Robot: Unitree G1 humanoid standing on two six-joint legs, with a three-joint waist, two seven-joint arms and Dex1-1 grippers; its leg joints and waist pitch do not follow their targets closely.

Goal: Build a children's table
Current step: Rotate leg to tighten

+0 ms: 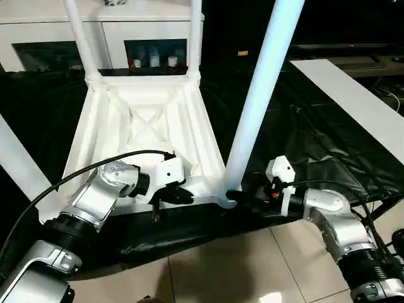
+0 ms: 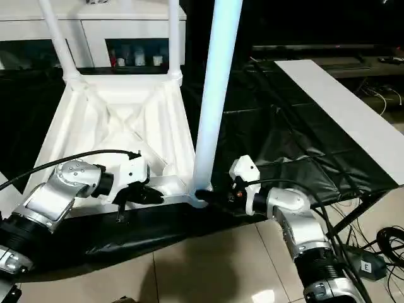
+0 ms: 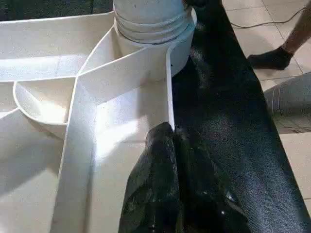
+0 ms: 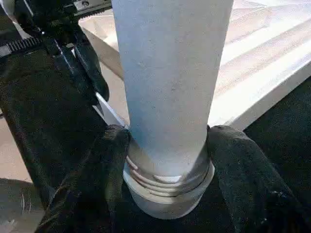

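Lying upside down on the black cloth (image 1: 297, 136), the tabletop (image 1: 148, 129) shows its ribbed underside, with the near edge just beyond the two grippers.

Legs: two legs stand in the far corner sockets, far-left leg (image 1: 81, 38) and far-right leg (image 1: 195, 35). A third leg (image 1: 262, 88) stands upright in the near-right corner socket (image 1: 224, 197); the right wrist view shows its threaded end sitting in the socket, with a few threads exposed above the rim. A fourth leg (image 1: 19, 165) slants along the left side of the tabletop; whether it is seated in the near-left corner I cannot tell.

Right gripper (image 4: 167, 160): fingers (image 4: 95, 184) on both sides of the near-right leg's base, right at the threaded collar, pressed against it. It comes in from the right, roughly level.

Left gripper (image 1: 183, 192): fingers (image 3: 163, 194) pressed together, pinching the thin near rim of the tabletop, just left of the near-right socket. The left wrist view shows the tips right at the rim's edge, black cloth on the near side of it.

Background: a white cabinet (image 1: 126, 28) with dark glass doors stands past the far edge; a white board (image 1: 360, 104) lies on the cloth at far right. Tiled floor (image 1: 252, 265) is in the near foreground. A person's foot in a dark sock (image 3: 272, 57) is on the tiles in the left wrist view.
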